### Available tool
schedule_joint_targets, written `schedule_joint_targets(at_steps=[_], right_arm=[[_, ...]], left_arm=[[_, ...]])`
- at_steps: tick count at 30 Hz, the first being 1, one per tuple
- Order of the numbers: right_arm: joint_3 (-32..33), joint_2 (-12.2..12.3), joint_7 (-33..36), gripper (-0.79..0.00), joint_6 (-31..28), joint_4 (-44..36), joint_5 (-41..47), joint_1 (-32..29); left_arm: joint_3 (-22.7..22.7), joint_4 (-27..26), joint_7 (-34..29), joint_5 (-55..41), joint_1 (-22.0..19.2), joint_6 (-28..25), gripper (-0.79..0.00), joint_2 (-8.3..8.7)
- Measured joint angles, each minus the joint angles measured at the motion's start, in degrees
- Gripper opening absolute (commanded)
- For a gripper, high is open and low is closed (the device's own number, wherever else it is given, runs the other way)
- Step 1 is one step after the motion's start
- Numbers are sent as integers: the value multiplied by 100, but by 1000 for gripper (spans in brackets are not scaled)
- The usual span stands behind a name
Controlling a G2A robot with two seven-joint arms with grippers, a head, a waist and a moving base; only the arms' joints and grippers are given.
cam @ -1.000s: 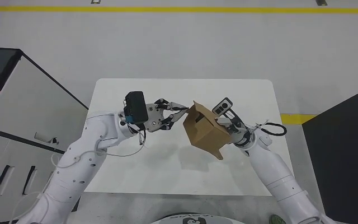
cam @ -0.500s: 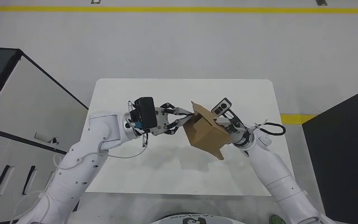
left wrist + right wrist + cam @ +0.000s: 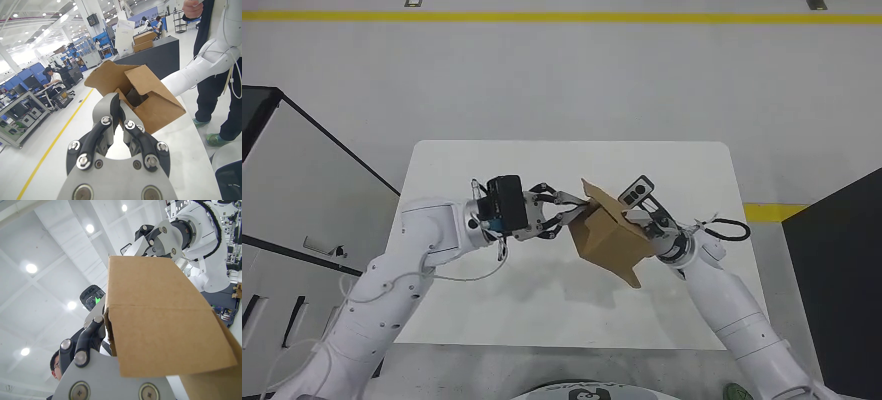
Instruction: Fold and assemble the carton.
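Note:
A brown carton (image 3: 607,240) hangs tilted above the middle of the white table (image 3: 492,170). Its open end, with loose flaps, faces my left arm. My right gripper (image 3: 647,228) is shut on the carton's far wall. In the right wrist view, the carton (image 3: 160,323) covers most of this gripper (image 3: 105,315), and one finger (image 3: 94,323) shows beside the wall. My left gripper (image 3: 580,208) is shut, with its tips at the open end. In the left wrist view its pads (image 3: 115,106) meet in front of a small inner flap of the carton (image 3: 151,106).
A light grey cabinet with black edges (image 3: 282,150) stands off the table's left side, and a dark unit (image 3: 842,260) stands off its right. Bare tabletop lies all around and beneath the carton. A yellow floor line (image 3: 562,16) runs beyond the table's far edge.
My left gripper moved slightly right at the carton's open end, and its fingers stayed closed. The carton and my right arm barely shifted.

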Motion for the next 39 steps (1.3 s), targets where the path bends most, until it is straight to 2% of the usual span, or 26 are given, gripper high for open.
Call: schedule_joint_targets(at_steps=[22, 30, 39], right_arm=[[-30, -51, 40, -785, 10, 147, -35, 130], [23, -59, 30, -785, 17, 258, 6, 150], [15, -70, -84, -785, 300, 276, 107, 114]], left_arm=[[194, 172, -6, 71, -173, -123, -785, -44], [-8, 210, 194, 92, -191, 76, -785, -39], [-49, -60, 704, 991, -116, 241, -785, -12]])
